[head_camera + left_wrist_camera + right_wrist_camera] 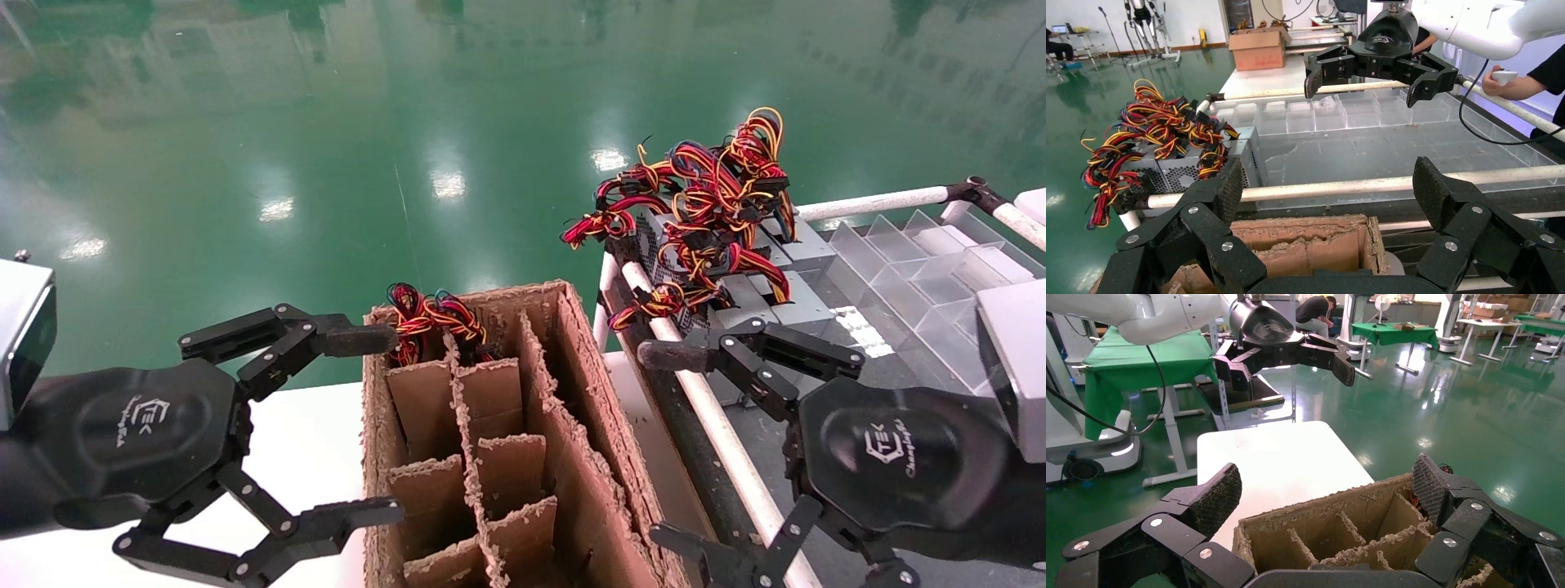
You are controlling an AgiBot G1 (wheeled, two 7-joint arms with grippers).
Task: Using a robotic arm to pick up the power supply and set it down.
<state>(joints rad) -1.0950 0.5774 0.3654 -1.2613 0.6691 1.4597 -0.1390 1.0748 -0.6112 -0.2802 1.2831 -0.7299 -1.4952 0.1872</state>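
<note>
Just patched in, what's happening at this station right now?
Nothing is held yet. The left tool and the right tool both hang open on either side of a divided cardboard box. Two wire bundles already stick out of the box's far cells. More power supplies with tangled wires sit piled on the cart to the robot's right, waiting to be picked.

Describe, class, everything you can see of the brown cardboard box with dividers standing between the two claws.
The cardboard box is brown, open-topped and upright, with frayed, fuzzy edges. Cardboard dividers split it into cells. Most cells look empty; two far cells each hold a bundle of red, yellow and black wires. It stands on a white table, between the open left claw and right claw; neither touches it.
</note>
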